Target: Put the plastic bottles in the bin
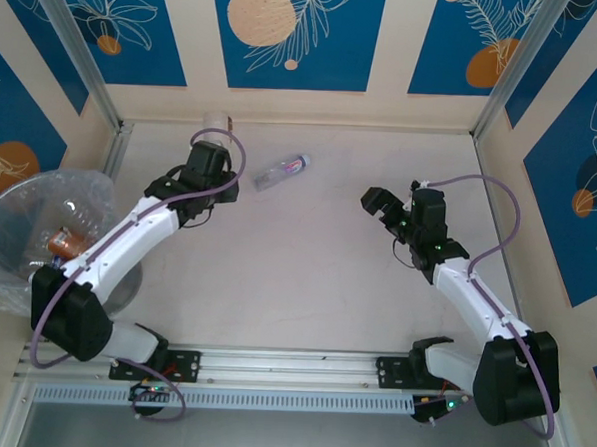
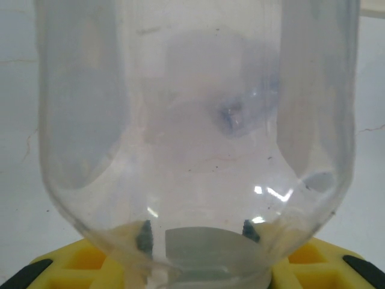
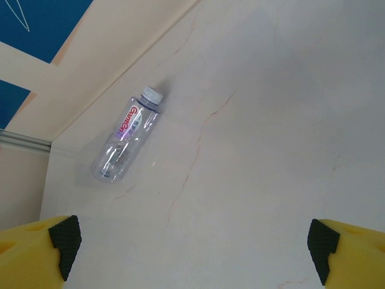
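**ITEM:** held bottle point(image 1: 217, 125). Clear, no label made out. Far-left of tabletop point(image 1: 315, 284), close to far wall. Clamped in L pincer point(image 1: 212, 147), jaws part-open on a rounded end of the body.

**ITEM:** loose bottle point(image 3: 128, 136). On its side, far centre, pale cap, red-lettered label. Apart from both arms.

**ITEM:** R pincer point(image 3: 191, 241). Spread wide, nothing held. Hovering right of centre, pointed toward loose bottle.

**ITEM:** bin point(image 1: 3, 218). Left side, beside L arm, bag-lined, w/ binned btls point(image 1: 65, 241) inside.

**RISKS (est.):**
- Thin, smooth wall under a tight squeeze: likely to buckle or slip out mid-swing to bin.
- Release short of rim: prob. a bounce off the bag edge and a drop beside bin.
- Loose bottle round and lying flat: liable to roll toward far wall if nudged off-centre by one finger. Wall near, so approach room limited.
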